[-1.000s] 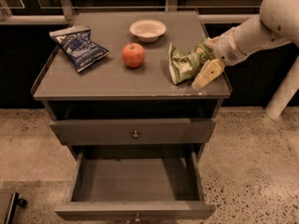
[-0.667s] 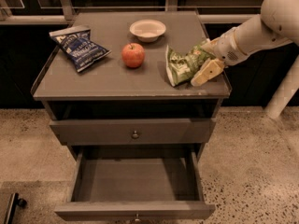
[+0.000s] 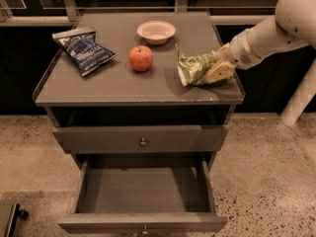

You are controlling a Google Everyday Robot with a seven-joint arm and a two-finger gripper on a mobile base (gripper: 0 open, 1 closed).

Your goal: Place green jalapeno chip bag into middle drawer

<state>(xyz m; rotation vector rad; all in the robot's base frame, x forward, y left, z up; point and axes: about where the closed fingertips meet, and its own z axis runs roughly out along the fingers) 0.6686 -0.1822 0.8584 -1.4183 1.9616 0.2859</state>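
Note:
The green jalapeno chip bag (image 3: 191,67) is a crinkled light-green bag at the right side of the cabinet top (image 3: 118,85). My gripper (image 3: 217,67) comes in from the right on a white arm and is closing on the bag's right end, with the bag tilted up just over the top and a shadow under it. The middle drawer (image 3: 143,190) is pulled out below, toward the front, showing its bare grey floor and low side walls. It lies lower and to the left of the gripper.
A dark blue chip bag (image 3: 83,49) lies at the top's left, a red apple (image 3: 140,58) in the middle and a white bowl (image 3: 156,31) at the back. A shut drawer with a round knob (image 3: 143,142) sits above the open one. Speckled floor surrounds the cabinet.
The gripper and the green bag have stayed in about the same place on the cabinet top. The gripper has closed partway on the bag. Nothing else has moved.

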